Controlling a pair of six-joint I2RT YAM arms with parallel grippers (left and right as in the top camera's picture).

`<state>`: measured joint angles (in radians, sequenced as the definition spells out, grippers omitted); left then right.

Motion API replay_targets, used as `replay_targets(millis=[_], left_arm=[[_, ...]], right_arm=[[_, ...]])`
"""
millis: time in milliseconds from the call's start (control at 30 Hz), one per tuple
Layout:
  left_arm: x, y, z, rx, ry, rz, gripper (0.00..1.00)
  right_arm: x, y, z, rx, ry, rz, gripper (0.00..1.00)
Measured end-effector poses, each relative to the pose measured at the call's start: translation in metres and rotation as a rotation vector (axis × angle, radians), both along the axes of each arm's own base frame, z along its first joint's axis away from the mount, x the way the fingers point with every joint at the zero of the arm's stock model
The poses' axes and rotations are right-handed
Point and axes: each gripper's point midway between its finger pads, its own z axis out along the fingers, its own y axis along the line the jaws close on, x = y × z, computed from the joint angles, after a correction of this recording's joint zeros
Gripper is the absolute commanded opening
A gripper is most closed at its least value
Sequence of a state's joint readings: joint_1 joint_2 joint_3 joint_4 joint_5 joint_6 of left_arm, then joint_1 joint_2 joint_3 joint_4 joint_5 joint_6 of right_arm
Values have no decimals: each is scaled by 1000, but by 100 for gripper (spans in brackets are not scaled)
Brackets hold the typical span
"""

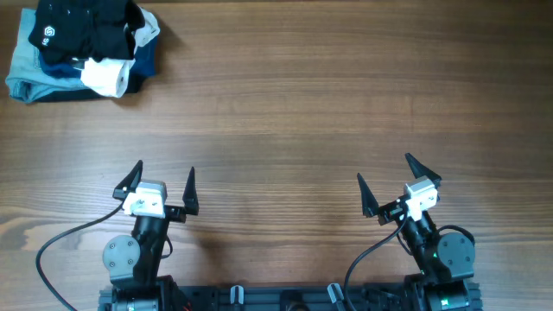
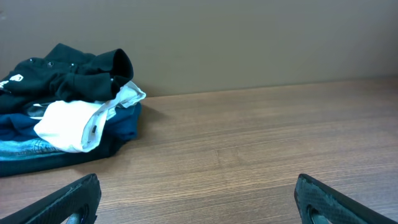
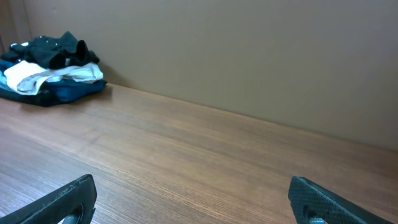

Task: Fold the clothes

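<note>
The black T-shirt (image 1: 86,26) with a small white logo lies crumpled on top of a pile of garments at the table's far left corner. It also shows in the left wrist view (image 2: 68,74) and, far off, in the right wrist view (image 3: 53,51). My left gripper (image 1: 159,183) is open and empty near the table's front edge, far from the pile; its jaws show in the left wrist view (image 2: 199,202). My right gripper (image 1: 396,183) is open and empty at the front right; its jaws show in the right wrist view (image 3: 196,199).
Under the black shirt lie a white garment (image 1: 105,76), a navy garment (image 1: 143,65) and a light-blue folded one (image 1: 26,65). The wooden table (image 1: 302,104) stretches between the grippers and the pile. A beige wall (image 3: 249,56) stands behind the table.
</note>
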<state>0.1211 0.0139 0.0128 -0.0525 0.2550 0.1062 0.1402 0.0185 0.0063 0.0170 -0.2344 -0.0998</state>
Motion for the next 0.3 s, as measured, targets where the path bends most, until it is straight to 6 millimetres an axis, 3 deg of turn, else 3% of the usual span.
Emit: replay_targets(millis=[300], left_arm=[[0, 0, 0, 0, 0, 0, 100]], right_arm=[[0, 0, 0, 0, 0, 0, 100]])
